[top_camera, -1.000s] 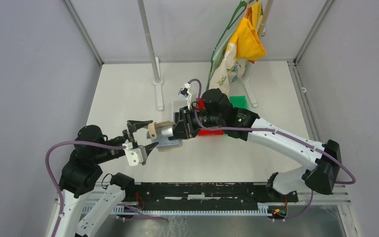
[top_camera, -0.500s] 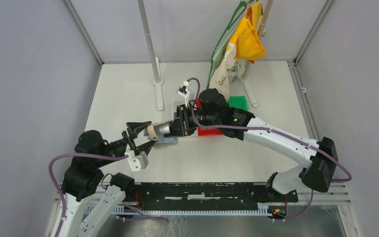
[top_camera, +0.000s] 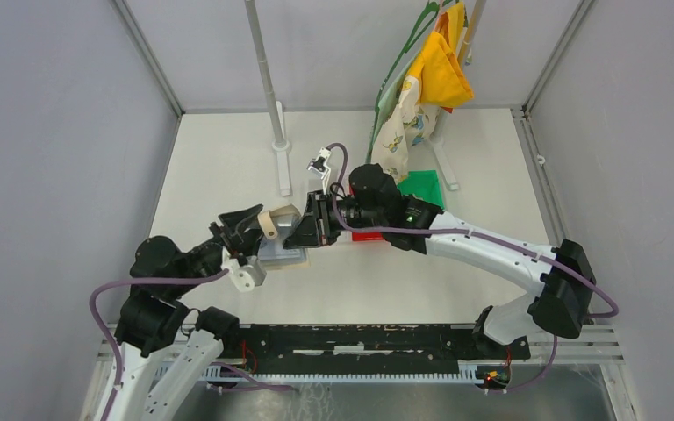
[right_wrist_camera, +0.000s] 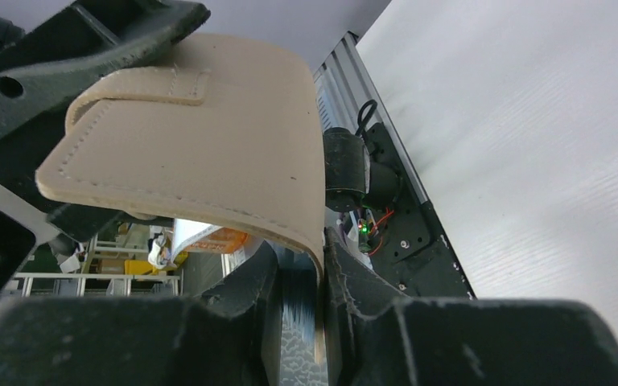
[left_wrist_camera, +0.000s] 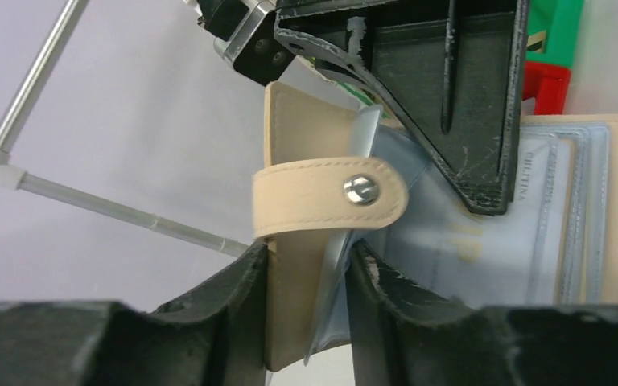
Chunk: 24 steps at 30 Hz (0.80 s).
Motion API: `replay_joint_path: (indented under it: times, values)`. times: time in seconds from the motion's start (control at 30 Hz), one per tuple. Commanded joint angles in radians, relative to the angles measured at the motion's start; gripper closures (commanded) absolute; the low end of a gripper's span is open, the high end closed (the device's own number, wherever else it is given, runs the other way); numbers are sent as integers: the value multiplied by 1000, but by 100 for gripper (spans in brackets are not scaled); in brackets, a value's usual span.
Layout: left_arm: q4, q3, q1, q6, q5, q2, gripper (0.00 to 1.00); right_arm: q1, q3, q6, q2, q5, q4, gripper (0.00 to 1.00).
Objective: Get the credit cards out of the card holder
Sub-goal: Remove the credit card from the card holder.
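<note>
The left tool (left_wrist_camera: 306, 269) is closing on the strap-bearing flap of the tan leather-like folding card holder (left_wrist_camera: 302, 133), which is open between both tools over the white desk (top_camera: 219, 167). Pale grey-white cards (left_wrist_camera: 483, 241) are seen in its clear sleeves. Its tan cover is pinched by the right tool (right_wrist_camera: 299, 277).

Arms reach inward, left hand (top_camera: 259, 235) closing and right hand (top_camera: 305, 230) clamped.

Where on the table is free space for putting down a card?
Free: the wide strip between the card holder and the black rail; also the far-left patch, from the pole stand to the left wall. Crowded: the middle, around the holder and red block.
</note>
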Motion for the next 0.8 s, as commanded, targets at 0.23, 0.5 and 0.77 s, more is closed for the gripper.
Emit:
replay_joint_path:
  times: [0.23, 0.5, 0.77]
  values:
    - [-567, 441, 3, -183, 329, 401, 88, 10, -43, -57, -86, -148, 197, 99]
    - [-684, 585, 3, -285, 431, 539, 98, 10, -74, -238, -181, -153, 173, 72]
    - [-474, 606, 3, -617, 538, 515, 98, 2, -96, -317, -220, -139, 171, 54]
